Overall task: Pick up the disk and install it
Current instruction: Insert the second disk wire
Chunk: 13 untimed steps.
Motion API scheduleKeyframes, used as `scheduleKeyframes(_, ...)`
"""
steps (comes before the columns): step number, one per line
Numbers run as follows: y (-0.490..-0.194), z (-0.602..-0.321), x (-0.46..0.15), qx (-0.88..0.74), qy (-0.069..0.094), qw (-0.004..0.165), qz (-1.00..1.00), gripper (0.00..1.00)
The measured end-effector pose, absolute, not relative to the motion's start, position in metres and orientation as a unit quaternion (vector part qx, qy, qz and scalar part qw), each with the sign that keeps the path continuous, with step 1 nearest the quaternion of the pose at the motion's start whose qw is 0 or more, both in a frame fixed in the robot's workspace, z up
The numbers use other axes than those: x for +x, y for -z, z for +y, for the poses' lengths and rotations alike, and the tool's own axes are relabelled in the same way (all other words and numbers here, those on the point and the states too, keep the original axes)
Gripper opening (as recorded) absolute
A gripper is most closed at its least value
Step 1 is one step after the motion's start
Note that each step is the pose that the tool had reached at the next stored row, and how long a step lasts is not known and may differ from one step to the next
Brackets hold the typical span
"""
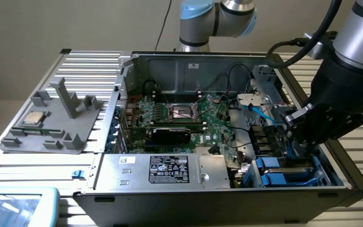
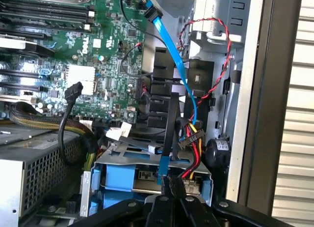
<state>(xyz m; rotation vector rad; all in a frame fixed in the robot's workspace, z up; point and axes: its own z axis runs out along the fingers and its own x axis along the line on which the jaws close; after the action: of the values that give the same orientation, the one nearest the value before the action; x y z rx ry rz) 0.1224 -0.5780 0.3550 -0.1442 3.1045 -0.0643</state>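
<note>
The disk (image 2: 120,180) sits in the case bay, closed end effector (image 2: 172,207) above.

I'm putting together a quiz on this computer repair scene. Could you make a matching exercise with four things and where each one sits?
Things:
1. disk
2. processor chip
3. power-supply box
4. gripper

Places:
A. on the grey holder outside the case, at the exterior view's left
B. in the drive bay at the case's near corner, in its blue carrier
C. above the drive bay, inside the case by its wall at the exterior view's right
D. along the case's near edge, beside the drive bay

Pairs: 1-B, 2-A, 3-D, 4-C
</note>
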Motion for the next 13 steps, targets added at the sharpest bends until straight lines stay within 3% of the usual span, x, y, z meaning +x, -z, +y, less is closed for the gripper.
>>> scheduleKeyframes(13, -0.34, -0.58, 0.126, -0.046, 0.02, 0.016, 0.999, 0.11)
